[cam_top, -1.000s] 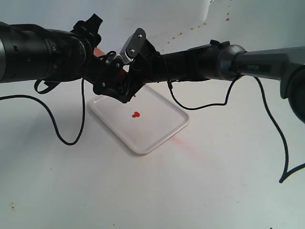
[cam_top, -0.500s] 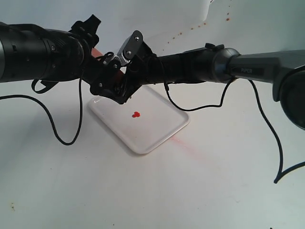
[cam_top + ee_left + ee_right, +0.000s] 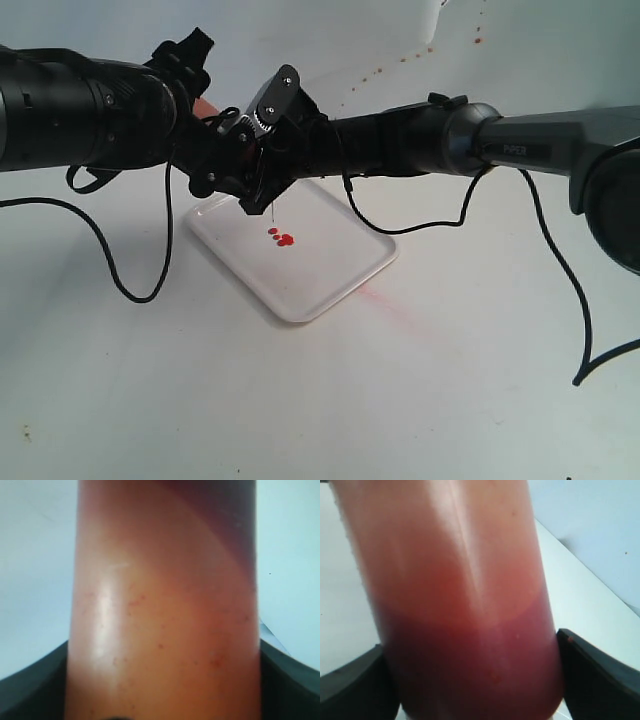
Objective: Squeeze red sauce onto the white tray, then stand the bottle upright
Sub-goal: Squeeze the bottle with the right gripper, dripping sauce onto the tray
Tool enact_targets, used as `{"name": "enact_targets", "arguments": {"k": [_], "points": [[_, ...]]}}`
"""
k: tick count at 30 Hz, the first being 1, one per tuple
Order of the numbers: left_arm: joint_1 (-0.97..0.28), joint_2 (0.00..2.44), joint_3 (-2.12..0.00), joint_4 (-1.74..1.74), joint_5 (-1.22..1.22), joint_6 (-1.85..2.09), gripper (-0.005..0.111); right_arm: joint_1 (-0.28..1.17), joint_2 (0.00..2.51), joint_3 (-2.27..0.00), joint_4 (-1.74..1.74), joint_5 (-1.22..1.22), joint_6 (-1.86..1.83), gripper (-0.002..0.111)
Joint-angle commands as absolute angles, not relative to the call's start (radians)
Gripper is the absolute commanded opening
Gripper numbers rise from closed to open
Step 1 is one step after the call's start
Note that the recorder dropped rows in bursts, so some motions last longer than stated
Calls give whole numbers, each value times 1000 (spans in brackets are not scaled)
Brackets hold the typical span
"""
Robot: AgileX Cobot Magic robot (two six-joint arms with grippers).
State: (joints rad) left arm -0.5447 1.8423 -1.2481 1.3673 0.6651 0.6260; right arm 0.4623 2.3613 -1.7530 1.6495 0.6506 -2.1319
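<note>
Now, in the exterior view, the translucent red-orange plastic squeeze bottle hangs tilted, nozzle down, over the flat white rectangular plastic tray. It is almost wholly hidden by the left gripper and the right gripper, which meet around it. A thin thread drops from the nozzle. The glossy red sauce on the tray is several small blobs, where half a second ago there was a single one, so the squeeze is delivering.

Next, the left wrist view is filled by the bottle's wall, with dark fingers pressed against both sides, so this pincer is pinching the bottle.

Last, the right wrist view shows the same: fingers clamp the bottle on either side, with darker sauce pooled towards one end.

Sauce is on the tray, but that step is still under way. Standing the bottle upright is not yet done.
</note>
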Motion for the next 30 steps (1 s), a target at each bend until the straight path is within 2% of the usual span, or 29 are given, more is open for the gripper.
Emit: {"name": "enact_targets", "arguments": {"k": [1,12,14,17,18,21,30], "points": [[-551,1826,-1257,1373,652,606,0,470,2362,-1760,1666,641,-2138,0],[-551,1826,-1257,1373,652,608,0,470,2362,-1760,1666,641,-2122,3],[-551,1826,-1257,1373,652,608,0,468,2362,-1760,1666,641,-2109,12],[-551,1826,-1257,1373,652,608,0,468,2362,-1760,1666,641,-2106,39],[-551,1826,-1257,1373,652,608,0,468,2362,-1760,1666,641,-2106,58],[-551,1826,-1257,1373,652,608,0,468,2362,-1760,1656,623,-2110,105],[-551,1826,-1257,1373,652,610,0,468,2360,-1760,1633,648,-2109,105]]}}
